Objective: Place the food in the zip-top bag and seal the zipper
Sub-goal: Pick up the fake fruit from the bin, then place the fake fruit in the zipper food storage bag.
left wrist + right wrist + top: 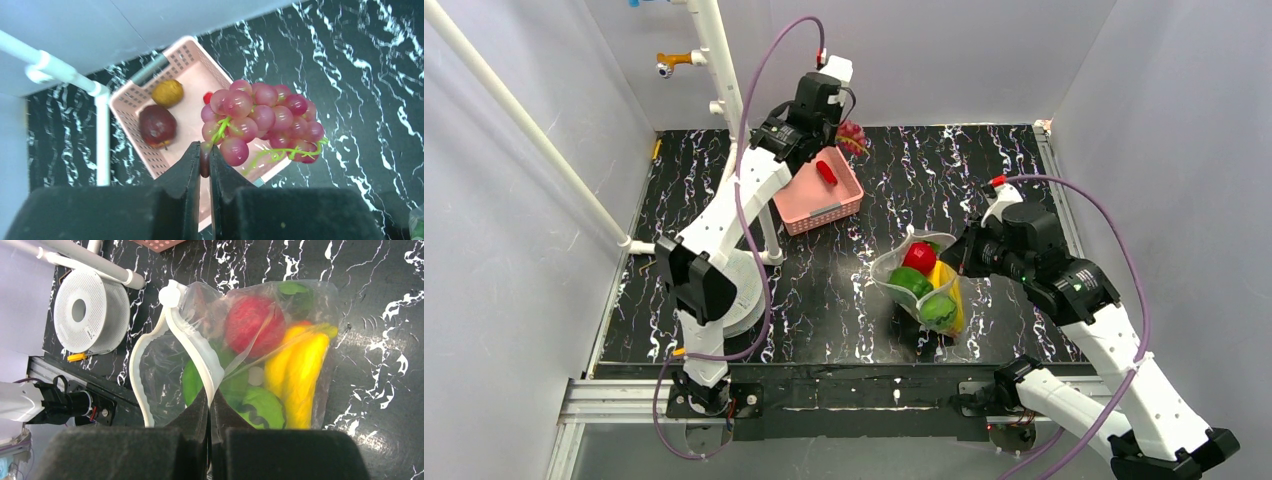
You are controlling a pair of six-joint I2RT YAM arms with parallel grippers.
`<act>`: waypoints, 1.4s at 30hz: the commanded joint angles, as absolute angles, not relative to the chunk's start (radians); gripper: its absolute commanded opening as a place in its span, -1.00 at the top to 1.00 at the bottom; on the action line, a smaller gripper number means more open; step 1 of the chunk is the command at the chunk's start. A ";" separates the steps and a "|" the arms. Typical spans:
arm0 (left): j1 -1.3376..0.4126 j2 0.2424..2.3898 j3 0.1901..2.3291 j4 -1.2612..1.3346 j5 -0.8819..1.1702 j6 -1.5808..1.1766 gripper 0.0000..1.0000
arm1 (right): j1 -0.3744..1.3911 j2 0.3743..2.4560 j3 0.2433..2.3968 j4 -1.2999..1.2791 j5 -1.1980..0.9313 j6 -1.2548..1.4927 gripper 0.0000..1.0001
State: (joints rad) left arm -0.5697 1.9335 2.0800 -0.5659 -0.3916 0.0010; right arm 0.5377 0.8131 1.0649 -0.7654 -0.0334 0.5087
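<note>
Grapes (262, 117) hang pinched in the left hand (205, 156); the right hand (210, 402) clamps the zipper (196, 349).

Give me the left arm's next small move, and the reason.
Probably swing the left gripper, shut on the grape bunch near the pink basket, over to the zip-top bag, whose mouth edge the right gripper pinches; the mouth gapes open.
</note>
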 commanded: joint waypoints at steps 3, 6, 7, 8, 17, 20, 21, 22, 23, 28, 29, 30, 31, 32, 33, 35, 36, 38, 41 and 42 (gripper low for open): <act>-0.575 1.864 2.149 -0.620 -0.569 0.120 1.00 | 0.534 0.827 1.103 -0.640 -0.043 0.526 0.97; -0.575 1.836 2.155 -0.657 -0.493 0.100 1.00 | 0.535 0.834 1.097 -0.626 -0.047 0.539 0.97; -0.575 1.813 2.149 -0.664 -0.424 0.078 1.00 | 0.534 0.836 1.098 -0.622 -0.045 0.541 0.97; -0.575 1.789 2.141 -0.664 -0.346 0.049 1.00 | 0.535 0.838 1.096 -0.620 -0.041 0.544 0.97; -0.575 1.549 1.977 -0.618 0.261 -0.154 1.00 | 0.534 0.872 1.121 -0.605 -0.039 0.548 0.97; -0.576 1.458 1.879 -0.626 0.425 -0.128 1.00 | 0.535 0.885 1.135 -0.601 -0.041 0.542 0.97; -0.577 1.428 1.840 -0.626 0.476 -0.124 1.00 | 0.534 0.889 1.142 -0.600 -0.041 0.539 0.97; -0.579 1.394 1.786 -0.624 0.522 -0.126 1.00 | 0.534 0.894 1.146 -0.598 -0.043 0.536 0.97; -0.581 1.362 1.742 -0.612 0.564 -0.139 1.00 | 0.535 0.900 1.149 -0.593 -0.048 0.533 0.97; -0.601 1.233 1.545 -0.456 0.724 -0.276 1.00 | 0.534 0.916 1.139 -0.530 -0.127 0.519 0.97; -0.606 1.221 1.522 -0.434 0.730 -0.297 1.00 | 0.534 0.923 1.138 -0.520 -0.145 0.518 0.97; -0.611 1.213 1.505 -0.417 0.732 -0.313 1.00 | 0.534 0.928 1.138 -0.511 -0.164 0.520 0.97; -0.616 1.209 1.496 -0.409 0.733 -0.324 1.00 | 0.534 0.936 1.139 -0.502 -0.188 0.519 0.97; -0.623 1.210 1.497 -0.409 0.739 -0.328 1.00 | 0.534 0.945 1.140 -0.497 -0.210 0.519 0.97; -0.627 1.212 1.499 -0.409 0.745 -0.332 1.00 | 0.534 0.950 1.140 -0.492 -0.235 0.521 0.97; -0.633 1.217 1.502 -0.407 0.758 -0.338 1.00 | 0.534 0.955 1.135 -0.476 -0.276 0.529 0.97; -0.638 1.222 1.502 -0.405 0.761 -0.342 1.00 | 0.535 0.956 1.130 -0.466 -0.293 0.535 0.97; -0.649 1.237 1.500 -0.403 0.774 -0.349 1.00 | 0.534 0.949 1.119 -0.447 -0.314 0.549 0.97; -0.671 1.259 1.485 -0.403 0.779 -0.352 1.00 | 0.534 0.941 1.110 -0.422 -0.338 0.574 0.97; -0.676 1.265 1.481 -0.403 0.777 -0.353 1.00 | 0.534 0.938 1.107 -0.414 -0.344 0.585 0.97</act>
State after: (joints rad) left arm -0.6502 1.2457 1.4960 -0.4358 0.7288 -0.3328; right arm 0.5377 0.9661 1.0920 -0.5369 -0.2665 0.5488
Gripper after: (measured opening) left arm 0.050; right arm 0.026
